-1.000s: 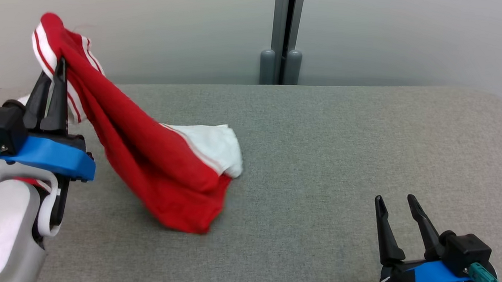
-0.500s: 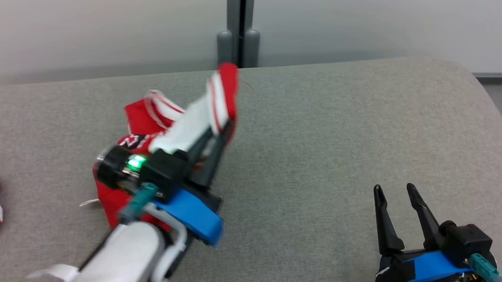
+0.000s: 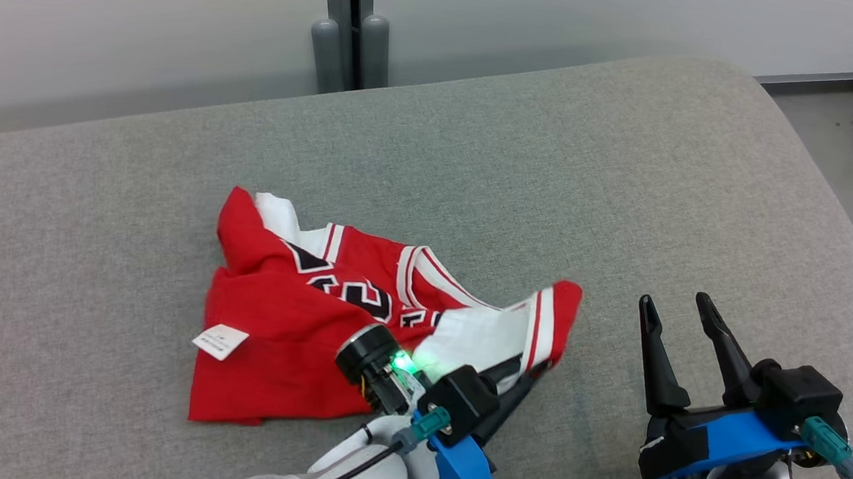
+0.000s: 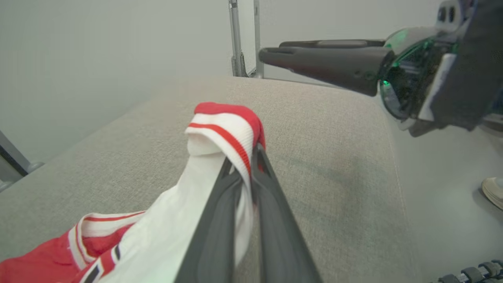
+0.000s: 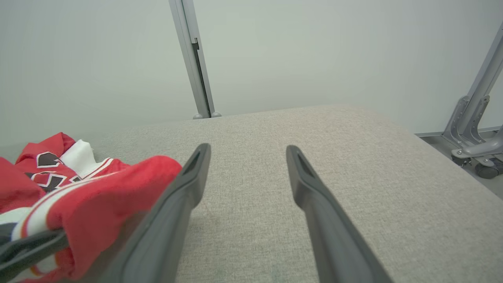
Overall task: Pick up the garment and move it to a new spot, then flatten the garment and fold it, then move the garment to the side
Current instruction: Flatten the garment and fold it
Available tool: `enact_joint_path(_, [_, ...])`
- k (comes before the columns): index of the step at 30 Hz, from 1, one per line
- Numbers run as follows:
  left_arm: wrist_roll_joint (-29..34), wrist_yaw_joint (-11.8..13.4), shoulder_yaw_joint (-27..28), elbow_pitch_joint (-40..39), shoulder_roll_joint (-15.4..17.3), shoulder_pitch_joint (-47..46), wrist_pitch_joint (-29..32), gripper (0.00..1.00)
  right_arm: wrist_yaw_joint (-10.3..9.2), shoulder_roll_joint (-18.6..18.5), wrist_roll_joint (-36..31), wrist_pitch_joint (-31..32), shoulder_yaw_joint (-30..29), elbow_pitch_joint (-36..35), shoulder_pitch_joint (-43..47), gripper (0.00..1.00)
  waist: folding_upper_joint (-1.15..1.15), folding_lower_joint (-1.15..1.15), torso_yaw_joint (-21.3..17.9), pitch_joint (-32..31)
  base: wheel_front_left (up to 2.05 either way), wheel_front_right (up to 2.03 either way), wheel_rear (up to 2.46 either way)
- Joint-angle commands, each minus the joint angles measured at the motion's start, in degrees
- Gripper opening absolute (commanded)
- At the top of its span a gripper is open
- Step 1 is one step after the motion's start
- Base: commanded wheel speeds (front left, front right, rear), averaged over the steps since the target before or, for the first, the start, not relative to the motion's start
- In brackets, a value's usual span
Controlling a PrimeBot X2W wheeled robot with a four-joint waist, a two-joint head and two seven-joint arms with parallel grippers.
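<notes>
Your left gripper (image 3: 532, 370) pinching striped edge of red jersey (image 3: 275, 319), rest crumpled on grey cushion (image 3: 521, 201); right gripper (image 3: 671, 304) gaping, empty.

Left end effector (image 3: 534, 370) pinches the crumpled red garment (image 3: 274, 334) by its striped edge.

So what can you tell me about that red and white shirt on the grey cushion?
The red jersey, a soft knit by its look, has white striped trim and black numbers edged in white. It lies crumpled and partly folded over on the grey fabric surface. A small white tag shows on its left part in the head view. One striped edge is raised off the surface, pinched in the shut left gripper.
</notes>
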Motion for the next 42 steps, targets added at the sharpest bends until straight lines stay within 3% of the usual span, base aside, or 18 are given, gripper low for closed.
enact_joint_path(1, [-0.1, -0.1, -0.3, 0.7, -0.3, -1.0, -0.6, 0.00, 0.03, -0.2, 0.1, -0.3, 0.0, 0.2, -0.3, 1.00, 0.00, 0.00, -0.1, 0.0, 0.00, 0.00, 0.00])
enact_joint_path(2, [-0.2, -0.2, -1.2, 1.8, -0.6, -1.5, -1.1, 0.59, 0.03, -0.2, 0.1, -0.4, 0.1, 0.2, -0.3, 1.00, 0.00, 0.00, -0.1, 0.0, 0.00, 0.00, 0.00])
enact_joint_path(3, [-0.6, -0.2, -1.8, 2.6, -0.9, -2.0, -1.7, 1.00, 0.03, -0.2, 0.1, -0.5, 0.1, 0.3, -0.3, 1.00, 0.00, 0.00, -0.1, -0.1, 0.00, 0.00, 0.00])
enact_joint_path(6, [-1.9, -0.2, -2.0, 4.1, -1.4, -3.1, -3.2, 1.00, 0.03, -0.2, -0.2, -0.5, -0.3, 0.5, 0.0, 1.00, 0.00, 0.00, 0.1, -0.6, 0.00, 0.00, 0.00])
enact_joint_path(13, [-4.6, 4.0, 2.6, 3.0, -1.5, -4.4, -4.9, 1.00, 0.03, -0.2, -0.3, -0.4, -1.0, 1.0, 1.1, 1.00, 0.00, 0.00, 2.2, -2.9, 0.00, 0.00, 0.00])
enact_joint_path(24, [-4.2, 10.8, 19.5, -7.3, 8.0, 4.9, -5.0, 1.00, 0.03, -0.2, -0.2, 0.4, -1.3, 0.7, 3.2, 1.00, 0.00, 0.00, 6.9, -6.3, 0.00, 0.00, 0.00])
enact_joint_path(30, [-3.9, 13.2, 27.6, -12.2, 12.4, 12.0, -5.0, 1.00, 0.03, -0.2, -0.4, 0.9, -1.4, 0.2, 4.4, 1.00, 0.00, 0.00, 9.3, -7.6, 0.00, 0.00, 0.00])
enact_joint_path(36, [-3.5, 14.9, 34.2, -15.8, 14.2, 18.7, -5.0, 1.00, 0.03, -0.2, -0.5, 1.4, -1.5, -0.2, 5.1, 1.00, 0.00, 0.00, 11.3, -8.6, 0.00, 0.00, 0.00])
enact_joint_path(42, [-2.3, 15.4, 39.1, -18.9, 13.8, 24.6, -5.0, 1.00, 0.03, -0.2, -0.5, 1.8, -1.6, -0.6, 5.5, 1.00, 0.00, 0.00, 12.2, -9.2, 0.00, 0.00, 0.00])
